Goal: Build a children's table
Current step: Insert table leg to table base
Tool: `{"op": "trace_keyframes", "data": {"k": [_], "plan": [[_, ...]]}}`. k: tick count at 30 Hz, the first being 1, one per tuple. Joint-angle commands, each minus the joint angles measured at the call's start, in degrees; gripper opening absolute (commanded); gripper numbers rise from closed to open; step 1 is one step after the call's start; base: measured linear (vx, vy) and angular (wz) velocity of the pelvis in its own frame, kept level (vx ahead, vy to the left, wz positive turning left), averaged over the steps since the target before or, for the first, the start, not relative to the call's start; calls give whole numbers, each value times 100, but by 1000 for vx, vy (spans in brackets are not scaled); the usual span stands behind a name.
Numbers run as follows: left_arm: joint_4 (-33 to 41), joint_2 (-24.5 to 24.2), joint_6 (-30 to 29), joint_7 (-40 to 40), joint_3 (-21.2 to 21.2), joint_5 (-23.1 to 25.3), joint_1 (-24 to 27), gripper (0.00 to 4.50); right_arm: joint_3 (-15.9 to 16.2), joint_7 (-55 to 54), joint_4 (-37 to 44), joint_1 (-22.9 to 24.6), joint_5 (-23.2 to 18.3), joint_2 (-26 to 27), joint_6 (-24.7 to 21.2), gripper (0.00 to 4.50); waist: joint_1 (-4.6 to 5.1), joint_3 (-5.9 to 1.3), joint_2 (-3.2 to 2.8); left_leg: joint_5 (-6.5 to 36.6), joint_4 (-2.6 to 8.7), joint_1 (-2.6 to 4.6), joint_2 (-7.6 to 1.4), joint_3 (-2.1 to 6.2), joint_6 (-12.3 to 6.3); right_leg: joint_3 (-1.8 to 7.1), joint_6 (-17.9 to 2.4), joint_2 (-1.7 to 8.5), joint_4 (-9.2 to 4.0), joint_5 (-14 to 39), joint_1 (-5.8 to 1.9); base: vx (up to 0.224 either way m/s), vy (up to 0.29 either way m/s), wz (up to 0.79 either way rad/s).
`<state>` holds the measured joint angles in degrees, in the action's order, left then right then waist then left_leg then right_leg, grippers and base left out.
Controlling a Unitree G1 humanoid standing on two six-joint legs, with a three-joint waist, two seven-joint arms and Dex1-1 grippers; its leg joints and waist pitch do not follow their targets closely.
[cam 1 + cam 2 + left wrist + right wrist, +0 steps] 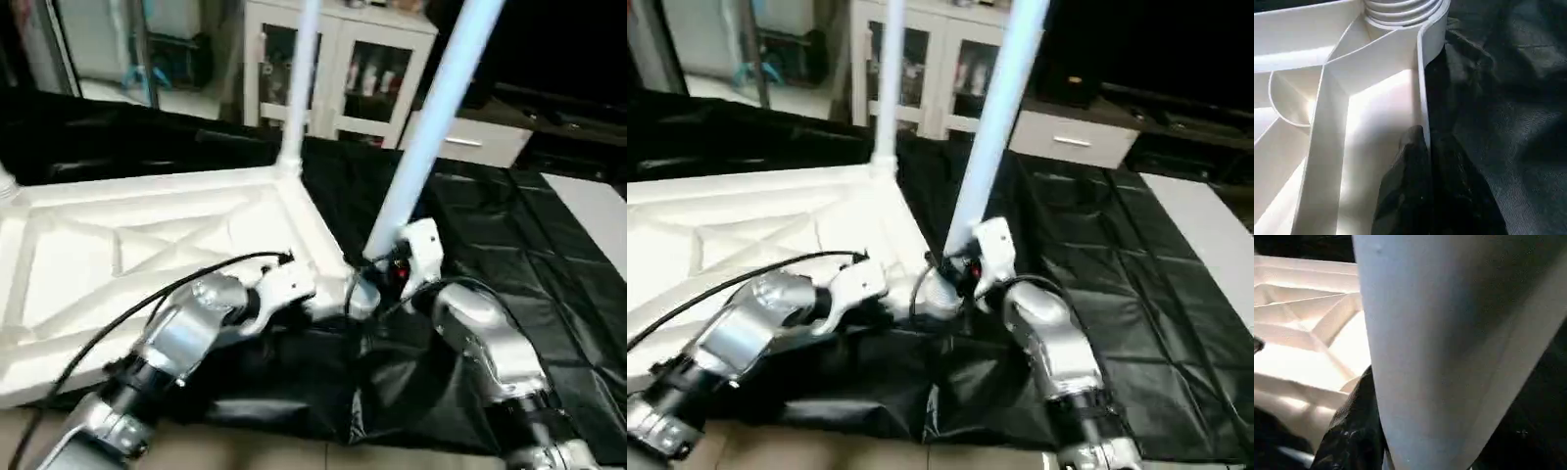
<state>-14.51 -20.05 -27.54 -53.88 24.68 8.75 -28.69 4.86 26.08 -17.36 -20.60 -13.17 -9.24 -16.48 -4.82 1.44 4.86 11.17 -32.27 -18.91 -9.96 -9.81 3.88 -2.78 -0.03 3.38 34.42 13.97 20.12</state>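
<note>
The white table top (147, 235) lies upside down on the left, ribbed underside up. One white leg (299, 88) stands upright in its far corner socket. A second leg (436, 117) leans up and to the right from the near right corner, where my right gripper (377, 269) is shut on its lower end; one black finger (1352, 431) presses against the tube. My left gripper (1425, 142) is shut on the top's rim (1422, 73), one finger on each side of the wall, just below a round ringed socket (1400, 10).
A black sheet (529, 235) covers the floor under and to the right of the top. Behind stand a white cabinet with glass doors (338, 59) and a low white drawer unit (470, 142). Pale floor (598, 211) shows at the far right.
</note>
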Motion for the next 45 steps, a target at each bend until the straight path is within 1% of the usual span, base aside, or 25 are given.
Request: {"op": "trace_keyframes", "data": {"k": [1, 2, 3, 4, 5, 6, 7, 8, 9, 10, 11, 12, 13, 14, 17, 18, 19, 23, 26, 30, 31, 34, 37, 38, 45], "plan": [[-156, 493, -219, 397, -147, -103, -395, 0, -339, -1141, -1204, -48, 443, 55, -287, 184, 94, -57, -130, 3023, 550, 67, -387, 277, 459, 299, -449, 574, -645, 2995, 156, 0, 0, 0], [-268, 728, -332, 564, -192, -118, -576, 0, -485, -1471, -1421, -217, 394, 179, -282, 184, 105, -84, -135, 3052, 535, 99, -380, 278, 527, 283, -507, 563, -620, 2826, 166, 0, 0, 0], [-433, 1057, -475, 788, -230, -116, -820, 0, -657, -1910, -1710, -441, 347, 332, -241, 184, 111, -99, -106, 2935, 531, 96, -387, 266, 535, 282, -576, 566, -594, 2530, 153, 0, 0, 0], [-530, 1253, -555, 914, -244, -111, -964, 0, -760, -2161, -1880, -573, 311, 423, -212, 184, 115, -90, -132, 2906, 537, 94, -381, 255, 561, 286, -603, 559, -592, 2409, 167, 0, 0, 0], [-701, 1538, -602, 1127, -251, -91, -1175, 0, -843, -2462, -2151, -769, 296, 539, -142, 184, 102, -163, -112, 2509, 513, 65, -380, 245, 588, 290, -662, 559, -521, 1832, 118, 0, 0, 0], [-815, 1711, -619, 1262, -254, -76, -1304, 0, -882, -2638, -2324, -890, 298, 604, -91, 184, 79, -184, -102, 1844, 500, -2, -391, 203, 542, 301, -748, 545, -447, 901, 73, 0, 0, 0], [-940, 1890, -617, 1437, -267, -63, -1438, 0, -922, -2866, -2535, -1028, 306, 668, -1, 184, 79, -190, -90, 1553, 490, -41, -383, 174, 486, 299, -779, 530, -413, 524, 40, 0, 0, 0], [-1058, 2052, -608, 1607, -275, -41, -1563, 0, -958, -3069, -2746, -1162, 312, 727, 93, 184, 89, -187, -100, 1315, 475, -40, -383, 136, 442, 279, -853, 512, -389, 240, 52, 0, 0, 0], [-1102, 2106, -599, 1670, -273, -25, -1608, 0, -970, -3126, -2828, -1214, 313, 749, 131, 184, 98, -154, -85, 1430, 471, -49, -378, 126, 444, 279, -854, 502, -419, 390, 78, 0, 0, 0], [-1139, 2151, -579, 1717, -262, -8, -1648, 0, -954, -3195, -2907, -1272, 347, 766, 187, 184, 98, -193, -66, 1487, 428, -48, -353, 114, 423, 286, -873, 529, -406, 427, 49, 0, 0, 0], [-1234, 2238, -548, 1810, -247, 27, -1732, 0, -937, -3336, -3103, -1404, 429, 806, 318, 184, 71, -239, -49, 1110, 378, -87, -340, 90, 299, 302, -897, 551, -357, -23, 3, 0, 0, 0], [-1241, 2236, -540, 1817, -243, 35, -1736, 0, -936, -3340, -3115, -1414, 433, 810, 319, 184, 64, -248, -36, 611, 338, -129, -322, 70, 162, 304, -949, 526, -299, -658, -24, 0, 0, 0], [-1293, 2173, -479, 1863, -221, 109, -1757, 0, -889, -3376, -3243, -1531, 515, 851, 346, 184, 52, -253, -30, 425, 321, -128, -317, 62, 81, 298, -975, 516, -276, -912, -36, 0, 0, 0], [-1326, 2148, -470, 1869, -241, 122, -1759, 0, -887, -3388, -3313, -1576, 557, 863, 380, 184, 37, -236, 9, 207, 302, -135, -310, 35, -136, 296, -1054, 518, -264, -1167, -54, 0, 0, 0], [-1380, 2057, -480, 1883, -248, 168, -1755, 0, -896, -3427, -3428, -1632, 597, 874, 451, 184, 32, -217, 2, 383, 320, -107, -342, 33, -208, 291, -1110, 526, -288, -801, -40, 0, 0, 0], [-1411, 2043, -479, 1912, -256, 180, -1763, 0, -908, -3450, -3486, -1655, 598, 877, 492, 184, 31, -208, -18, 499, 335, -97, -357, 39, -166, 287, -1102, 521, -301, -562, -32, 0, 0, 0], [-1433, 2032, -478, 1933, -262, 189, -1769, 0, -916, -3467, -3528, -1672, 598, 880, 521, 184, 38, -205, -3, 557, 339, -89, -365, 40, -136, 285, -1097, 519, -309, -465, -22, 0, 0, 0], [-1495, 2011, -471, 1976, -299, 185, -1758, 0, -1010, -3472, -3763, -1790, 559, 911, 775, 184, 59, -186, -14, 979, 371, -70, -368, 47, 111, 290, -1019, 512, -351, 34, 13, 0, 0, 0], [-1463, 1978, -470, 1934, -282, 183, -1726, 0, -1073, -3285, -3771, -1857, 488, 965, 974, 184, 63, -188, -20, 990, 371, -72, -365, 49, 130, 291, -1003, 511, -344, -6, 16, 0, 0, 0], [-1458, 1930, -447, 1896, -273, 171, -1717, 0, -970, -2926, -3710, -1896, 495, 945, 1230, 184, 57, -194, -11, 837, 355, -86, -362, 44, 45, 289, -1060, 510, -321, -272, -7, 0, 0, 0], [-1456, 1918, -445, 1886, -274, 167, -1717, 0, -957, -2883, -3692, -1902, 493, 934, 1251, 240, 58, -194, -14, 821, 356, -88, -361, 44, 36, 288, -1072, 509, -318, -281, -10, 0, 0, 0], [-1462, 1880, -436, 1865, -283, 159, -1731, 0, -926, -2800, -3645, -1938, 521, 891, 1318, 256, 56, -204, -11, 746, 339, -81, -358, 37, -22, 290, -1133, 511, -309, -353, -15, 0, 0, 0], [-1483, 1852, -418, 1856, -299, 152, -1740, 0, -877, -2630, -3512, -1960, 555, 836, 1361, 277, 30, -221, 6, 449, 307, -88, -355, 24, -130, 289, -1238, 508, -257, -717, -41, 0, 0, 0], [-1501, 1837, -402, 1849, -308, 145, -1748, 0, -845, -2502, -3375, -1963, 577, 803, 1365, 293, 14, -204, -12, 391, 303, -92, -352, 16, -205, 290, -1266, 508, -258, -778, -34, 0, 0, 0], [-1546, 1796, -357, 1792, -321, 132, -1770, 0, -845, -2128, -2977, -1941, 480, 733, 1320, 353, -11, -203, -11, 285, 290, -88, -362, 13, -339, 291, -1368, 521, -250, -777, -53, 0, 0, 0]]}}
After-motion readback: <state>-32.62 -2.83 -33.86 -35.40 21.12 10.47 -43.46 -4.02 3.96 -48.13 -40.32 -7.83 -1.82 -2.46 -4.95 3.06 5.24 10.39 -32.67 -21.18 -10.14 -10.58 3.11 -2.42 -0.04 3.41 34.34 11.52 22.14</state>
